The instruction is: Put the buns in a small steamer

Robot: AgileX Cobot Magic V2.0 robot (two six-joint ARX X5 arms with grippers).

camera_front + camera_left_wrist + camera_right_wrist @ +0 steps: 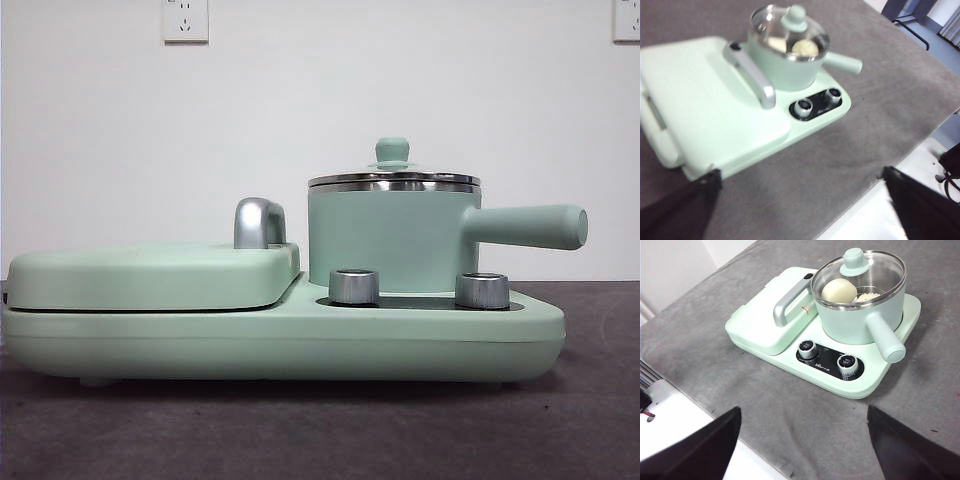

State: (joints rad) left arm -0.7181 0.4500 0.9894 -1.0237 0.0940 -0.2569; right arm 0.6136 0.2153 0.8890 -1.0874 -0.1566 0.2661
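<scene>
Nearest the lens in each wrist view are that arm's own black jaws, spread wide and holding nothing: the left gripper [800, 210] and the right gripper [802, 445] both hang back over the table edge, well apart from the appliance.

Beyond them on the grey table [715, 340] stands the mint-green cooker base [865, 385] with two chrome knobs [827, 356]; the flat griddle lid [700, 95] is closed.

The small steamer [385, 240] sits on the base, its glass lid [875, 275] in place. Both buns are inside, seen through the glass: the smooth bun [839, 291] and, beside it, the pleated bun [867, 296], partly hidden.

Judgement: the buns look soft and light, easily dented; any hold should be gentle, across the sides. The steamer's long axis runs along its handle [530, 226], which points away from the griddle. The task appears complete.
</scene>
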